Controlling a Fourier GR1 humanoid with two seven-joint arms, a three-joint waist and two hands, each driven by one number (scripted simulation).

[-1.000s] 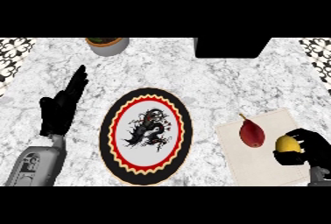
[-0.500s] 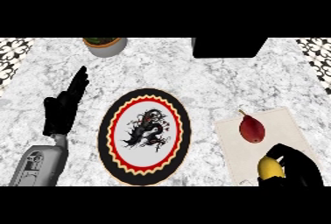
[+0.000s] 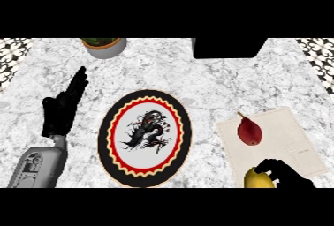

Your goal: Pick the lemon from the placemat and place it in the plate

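The lemon [image 3: 256, 178] sits at the lower edge of the view, at about four o'clock from the plate [image 3: 108, 145], over the near edge of the beige placemat [image 3: 287, 128]. The right hand [image 3: 282, 172] has its black fingers curled over the lemon's right side — gripping it, as far as the view shows. Whether the fruit is lifted off the mat or resting on it cannot be told.

By the look of it, the lemon should be light, stiff and a little waxy, so it may roll or slide in the fingers; a hold across its broad middle, thumb opposite the fingers, seems safest. The plate, round with a black rim, red zigzag ring and a dragon figure at its centre, lies well apart to the left.

A red pointed fruit [image 3: 250, 132] lies on the mat at twelve o'clock from the lemon. The left hand [image 3: 62, 110] rests open at nine o'clock from the plate — fingers straight. No writing or label can be read.
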